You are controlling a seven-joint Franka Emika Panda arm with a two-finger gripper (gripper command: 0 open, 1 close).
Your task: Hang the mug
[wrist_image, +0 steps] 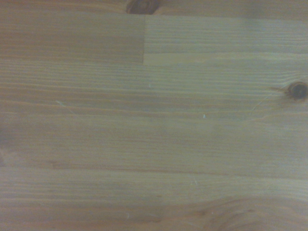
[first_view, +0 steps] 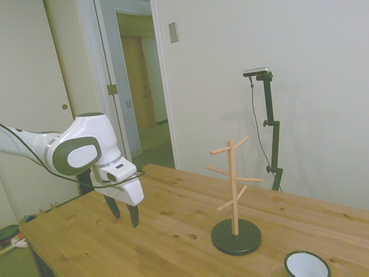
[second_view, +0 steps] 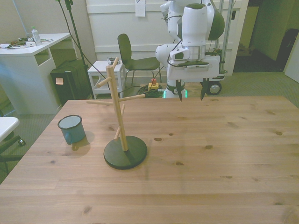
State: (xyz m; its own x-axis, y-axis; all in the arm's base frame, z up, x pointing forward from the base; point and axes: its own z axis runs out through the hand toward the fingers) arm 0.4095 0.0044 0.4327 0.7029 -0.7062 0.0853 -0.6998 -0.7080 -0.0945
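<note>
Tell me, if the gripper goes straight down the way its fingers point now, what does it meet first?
Most likely bare table. The open gripper points down, and the wrist view shows only wood. The mug and peg tree stand well aside.

Lighting: even, soft indoor light in all three views, with a faint greenish cast. Side view: pale wall evenly lit; a soft shadow lies beside the black base of the peg tree (first_view: 235, 236) on the table (first_view: 173, 231). Front view: moderately bright; a dim shadow lies under the mug (second_view: 71, 129), and a mild sheen shows on the near boards. Wrist view: wood grain only, soft and slightly blurred, possibly out of focus; darker toward the corners. No strong glare anywhere.
</note>
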